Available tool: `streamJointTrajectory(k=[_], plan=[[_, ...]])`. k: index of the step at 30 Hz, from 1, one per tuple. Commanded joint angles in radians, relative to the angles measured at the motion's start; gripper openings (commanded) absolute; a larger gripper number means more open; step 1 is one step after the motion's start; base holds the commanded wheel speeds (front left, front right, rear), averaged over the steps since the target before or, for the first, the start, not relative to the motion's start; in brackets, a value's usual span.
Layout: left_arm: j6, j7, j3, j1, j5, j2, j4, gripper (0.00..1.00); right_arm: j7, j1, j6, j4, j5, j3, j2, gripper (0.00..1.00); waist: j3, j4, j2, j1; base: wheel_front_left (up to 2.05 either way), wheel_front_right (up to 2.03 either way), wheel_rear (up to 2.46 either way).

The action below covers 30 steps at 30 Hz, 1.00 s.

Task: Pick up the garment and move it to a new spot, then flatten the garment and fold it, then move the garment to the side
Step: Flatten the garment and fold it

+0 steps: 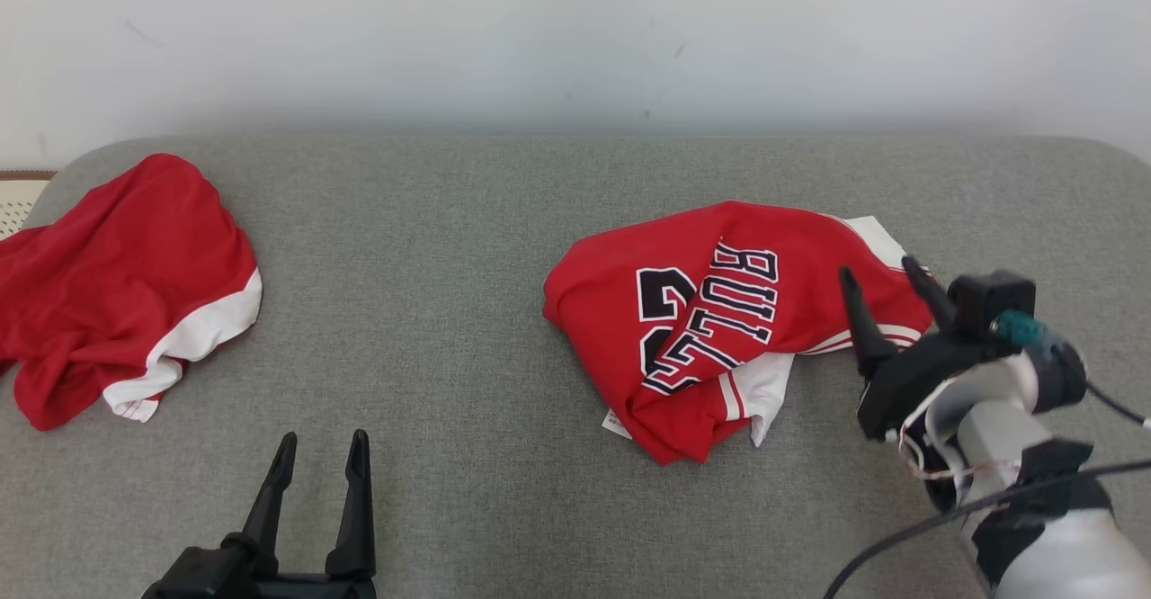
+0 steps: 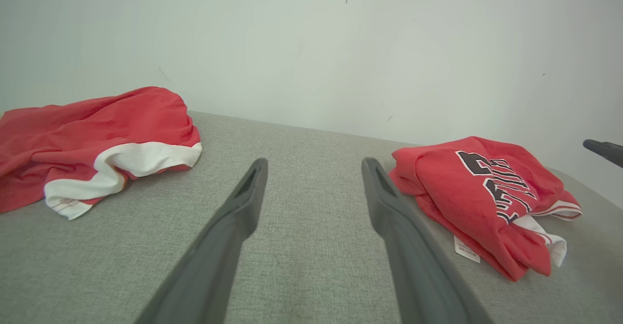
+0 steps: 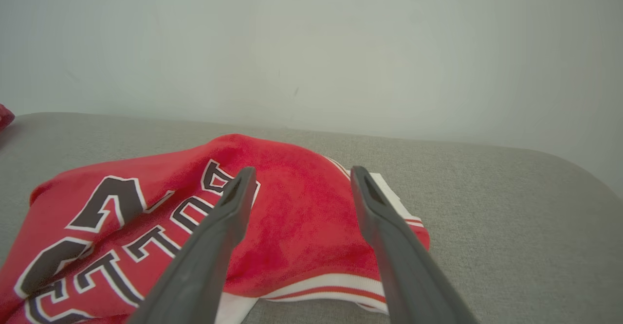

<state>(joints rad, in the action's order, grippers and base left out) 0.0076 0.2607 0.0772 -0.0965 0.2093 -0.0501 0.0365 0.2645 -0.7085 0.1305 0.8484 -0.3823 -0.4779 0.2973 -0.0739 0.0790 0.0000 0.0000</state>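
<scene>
The garment (image 1: 719, 329) is a red jersey with black and white lettering and white trim. It lies crumpled in a heap on the grey cushioned surface (image 1: 450, 311), right of centre. My right gripper (image 1: 877, 271) hovers open over the heap's right edge, nothing between its fingers. In the right wrist view the garment (image 3: 297, 217) lies under and just beyond the open right gripper (image 3: 302, 171). My left gripper (image 1: 324, 437) stands open near the front edge, well left of the heap. The left wrist view has the garment (image 2: 477, 192) to the right of the open left gripper (image 2: 315, 161).
A second red garment with a white band (image 1: 126, 284) lies bunched at the far left (image 2: 97, 134). A pale wall (image 1: 575, 32) rises behind the surface. The surface's back corners are rounded. Bare grey fabric stretches between the two heaps.
</scene>
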Motion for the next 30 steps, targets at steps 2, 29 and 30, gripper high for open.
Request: streamJointTrajectory(k=[2,29,30], plan=[[-0.001,0.004,-0.004,0.015,0.001,-0.001,-0.004,1.0,0.002,0.049,0.0,-0.027,-0.016,-0.01,-0.01,1.0,-0.002,-0.002,0.0,0.0,0.0,0.0,0.0],[-0.014,0.004,0.004,-0.018,-0.001,-0.001,0.003,1.0,-0.025,0.13,0.001,0.109,-0.13,-0.092,-0.123,0.25,-0.05,0.054,0.0,0.0,0.0,0.0,0.0],[-0.014,0.004,0.004,-0.019,-0.001,-0.001,0.005,1.0,-0.024,0.125,0.0,0.116,-0.135,-0.097,-0.125,0.0,-0.051,0.056,0.0,0.0,0.0,0.0,0.0]])
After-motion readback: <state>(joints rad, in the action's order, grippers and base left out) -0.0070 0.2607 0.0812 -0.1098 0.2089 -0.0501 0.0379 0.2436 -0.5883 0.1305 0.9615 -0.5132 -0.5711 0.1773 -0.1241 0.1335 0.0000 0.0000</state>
